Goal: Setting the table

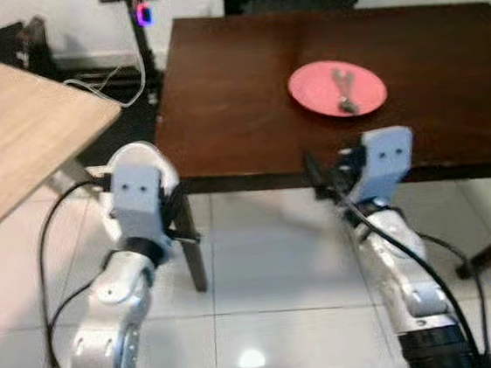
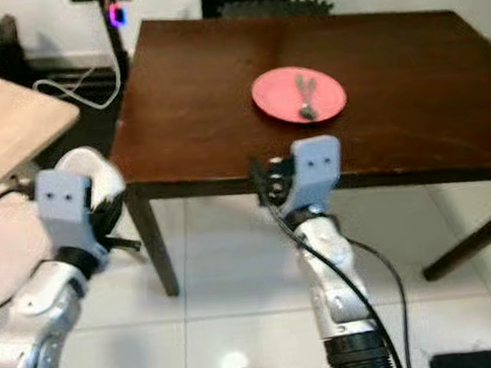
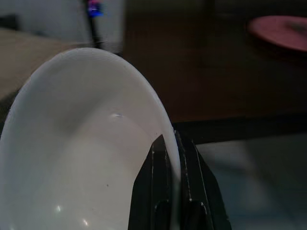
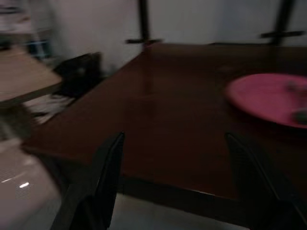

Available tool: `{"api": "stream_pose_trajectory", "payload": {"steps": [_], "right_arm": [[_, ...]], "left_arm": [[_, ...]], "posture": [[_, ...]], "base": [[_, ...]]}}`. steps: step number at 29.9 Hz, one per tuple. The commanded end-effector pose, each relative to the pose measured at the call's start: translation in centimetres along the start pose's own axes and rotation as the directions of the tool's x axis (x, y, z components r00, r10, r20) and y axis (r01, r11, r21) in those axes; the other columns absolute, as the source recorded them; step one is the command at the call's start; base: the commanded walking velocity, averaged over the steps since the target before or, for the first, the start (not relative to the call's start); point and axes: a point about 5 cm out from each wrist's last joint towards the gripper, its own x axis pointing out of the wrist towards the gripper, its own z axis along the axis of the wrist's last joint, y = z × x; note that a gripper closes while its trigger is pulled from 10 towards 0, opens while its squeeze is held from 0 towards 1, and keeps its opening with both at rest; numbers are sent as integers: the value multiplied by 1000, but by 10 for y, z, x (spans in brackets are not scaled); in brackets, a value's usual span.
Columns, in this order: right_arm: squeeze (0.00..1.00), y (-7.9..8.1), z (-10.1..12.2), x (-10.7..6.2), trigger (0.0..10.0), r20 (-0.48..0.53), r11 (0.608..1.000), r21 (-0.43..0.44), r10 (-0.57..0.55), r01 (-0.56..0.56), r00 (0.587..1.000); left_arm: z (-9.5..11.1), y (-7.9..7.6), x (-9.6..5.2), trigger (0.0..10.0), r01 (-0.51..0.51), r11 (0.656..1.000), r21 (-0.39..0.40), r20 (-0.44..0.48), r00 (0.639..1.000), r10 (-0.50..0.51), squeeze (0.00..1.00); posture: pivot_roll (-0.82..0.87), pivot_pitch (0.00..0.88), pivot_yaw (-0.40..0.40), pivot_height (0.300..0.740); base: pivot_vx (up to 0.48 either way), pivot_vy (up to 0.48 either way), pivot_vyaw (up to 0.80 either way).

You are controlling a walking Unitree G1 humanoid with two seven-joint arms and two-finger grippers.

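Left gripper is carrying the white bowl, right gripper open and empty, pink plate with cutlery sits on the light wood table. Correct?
Not quite. The pink plate with cutlery sits on the dark brown table, not the light wood table, as the left eye view shows. The left gripper does hold the white bowl, and the right gripper is open and empty.

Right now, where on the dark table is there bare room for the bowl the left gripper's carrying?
The left gripper is shut on the white bowl. On the dark table, the widest bare patch is the right side, between the right edge and the pink plate. The near edge below the plate is bare too. The plate itself is taken: cutlery lies on it.
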Motion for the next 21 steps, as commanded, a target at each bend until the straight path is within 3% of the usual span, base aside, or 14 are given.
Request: {"api": "stream_pose_trajectory", "payload": {"steps": [1,21], "right_arm": [[0,-5,-6,-4,10000,-26,1000,-3,-18,18,999],[0,-6,-7,-4,10000,-26,1000,3,-23,23,999]], "left_arm": [[-2,-3,0,10000,11,1000,6,-5,1000,-11,0],[-3,-3,0,10000,9,1000,8,-8,1000,-9,0]], "posture": [[59,102,34,740],[62,107,36,740]], "base": [[0,0,800],[0,0,800]]}}
